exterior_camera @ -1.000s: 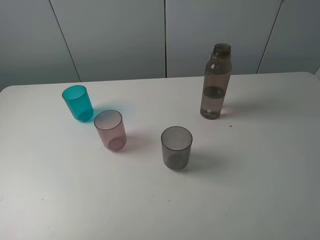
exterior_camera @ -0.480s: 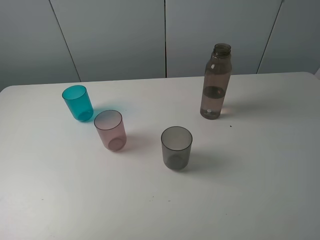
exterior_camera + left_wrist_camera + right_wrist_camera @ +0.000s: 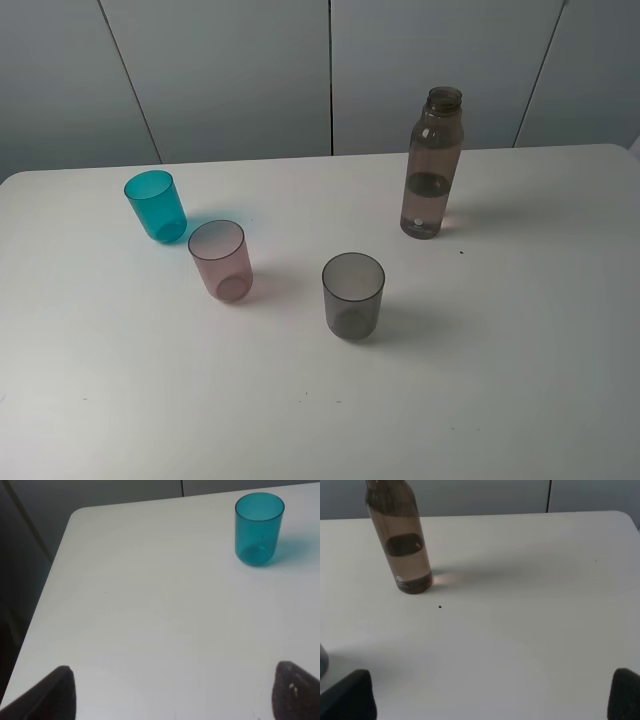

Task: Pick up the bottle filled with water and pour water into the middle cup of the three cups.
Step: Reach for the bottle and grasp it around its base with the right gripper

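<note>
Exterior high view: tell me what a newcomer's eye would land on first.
The tall uncapped brownish-pink bottle stands upright toward the far right of the white table, partly filled with water. Left of it, three see-through tumblers form a diagonal line, none touching: the teal cup far left, the pink cup in the middle, and the smoky grey cup nearest the front.

On the flat white table [image 3: 500, 380], the small clear teal plastic tumbler [image 3: 156, 205] stands farthest left. The small clear pink plastic tumbler [image 3: 220, 260] stands near it, to the right and forward. The small smoky grey plastic tumbler [image 3: 353, 295] is further right and forward. The tall clear brownish-pink plastic bottle [image 3: 432, 165] stands upright behind it to the right, well apart.
</note>
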Available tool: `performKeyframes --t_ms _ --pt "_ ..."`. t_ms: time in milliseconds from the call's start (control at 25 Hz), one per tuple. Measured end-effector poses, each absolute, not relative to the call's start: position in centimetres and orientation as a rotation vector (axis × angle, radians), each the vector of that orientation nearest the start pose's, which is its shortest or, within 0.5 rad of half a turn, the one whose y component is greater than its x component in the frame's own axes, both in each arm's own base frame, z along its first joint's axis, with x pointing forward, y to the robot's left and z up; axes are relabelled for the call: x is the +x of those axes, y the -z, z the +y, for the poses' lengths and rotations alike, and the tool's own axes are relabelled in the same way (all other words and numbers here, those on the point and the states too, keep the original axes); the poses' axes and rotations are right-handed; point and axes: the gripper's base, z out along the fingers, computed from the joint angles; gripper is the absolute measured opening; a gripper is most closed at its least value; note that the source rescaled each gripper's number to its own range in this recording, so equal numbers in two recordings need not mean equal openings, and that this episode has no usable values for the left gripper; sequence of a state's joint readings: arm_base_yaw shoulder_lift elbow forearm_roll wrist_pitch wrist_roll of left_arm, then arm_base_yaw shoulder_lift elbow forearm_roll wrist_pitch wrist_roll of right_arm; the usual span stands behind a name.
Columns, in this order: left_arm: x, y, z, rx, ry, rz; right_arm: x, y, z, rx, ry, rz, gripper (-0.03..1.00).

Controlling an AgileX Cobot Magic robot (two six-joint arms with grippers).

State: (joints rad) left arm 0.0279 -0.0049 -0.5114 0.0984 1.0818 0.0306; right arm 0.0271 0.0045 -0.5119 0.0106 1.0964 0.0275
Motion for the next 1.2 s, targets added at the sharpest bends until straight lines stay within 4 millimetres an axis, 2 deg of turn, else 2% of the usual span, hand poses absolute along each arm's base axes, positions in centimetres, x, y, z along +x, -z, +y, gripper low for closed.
performKeyframes --t_ms 160,280,440,560,680,880,1040,1200 --pt "-0.8 -27.9 0.8 -0.004 -0.154 2.049 1.3 -28.3 0.1 0.015 -0.054 2.176 1.0" --pt "-0.8 -27.9 0.8 -0.004 -0.154 2.049 3.8 -30.4 0.4 0.022 -0.089 2.205 1.0" --pt "-0.8 -27.9 0.8 -0.004 -0.154 2.049 8.2 -33.3 0.9 0.003 -0.133 2.177 1.0" --pt "-0.8 -27.9 0.8 -0.004 -0.154 2.049 11.9 -34.0 1.2 -0.019 -0.162 2.163 1.0" --pt "-0.8 -27.9 0.8 -0.004 -0.154 2.049 15.3 -33.2 1.7 -0.045 -0.203 2.176 1.0" --pt "-0.8 -27.9 0.8 -0.004 -0.154 2.049 20.0 -30.3 2.9 -0.149 -0.236 2.26 1.0" --pt "-0.8 -27.9 0.8 -0.004 -0.154 2.049 22.2 -27.5 5.4 -0.297 -0.252 2.306 1.0" --pt "-0.8 -27.9 0.8 -0.004 -0.154 2.049 23.6 -23.9 6.4 -0.308 -0.233 2.338 1.0"
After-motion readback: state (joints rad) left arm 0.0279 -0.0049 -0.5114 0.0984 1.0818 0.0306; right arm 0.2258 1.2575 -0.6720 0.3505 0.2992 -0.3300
